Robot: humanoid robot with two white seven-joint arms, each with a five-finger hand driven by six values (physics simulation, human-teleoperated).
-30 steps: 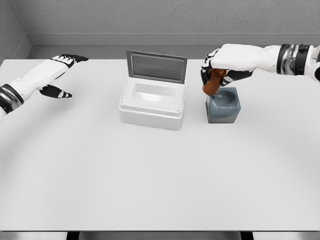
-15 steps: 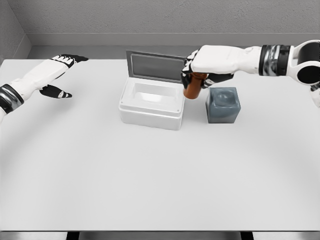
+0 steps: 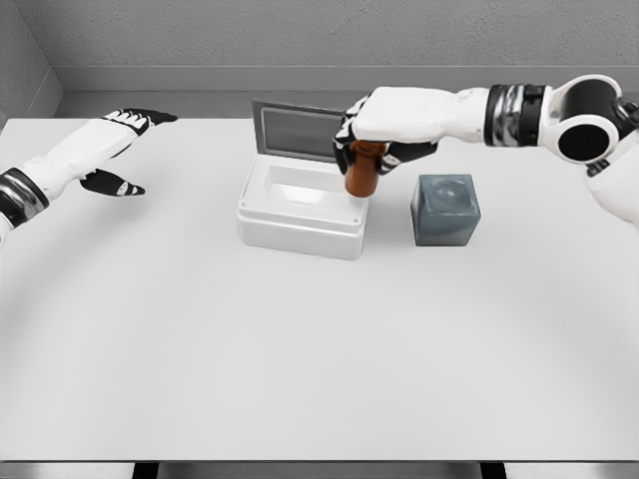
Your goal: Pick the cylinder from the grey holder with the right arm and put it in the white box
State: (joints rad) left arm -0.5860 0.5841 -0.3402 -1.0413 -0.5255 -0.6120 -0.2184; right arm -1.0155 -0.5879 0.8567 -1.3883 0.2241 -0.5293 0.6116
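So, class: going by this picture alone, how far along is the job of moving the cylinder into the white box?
Done: the grey holder stands empty, so the cylinder is out. In hand: the right hand grips it upright over the white box's right rim. Left: move it over the open cavity, lower it and let go. The left hand rests open at far left.

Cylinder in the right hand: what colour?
Brown-orange; the cylinder shows best in the head view, held by the right hand.
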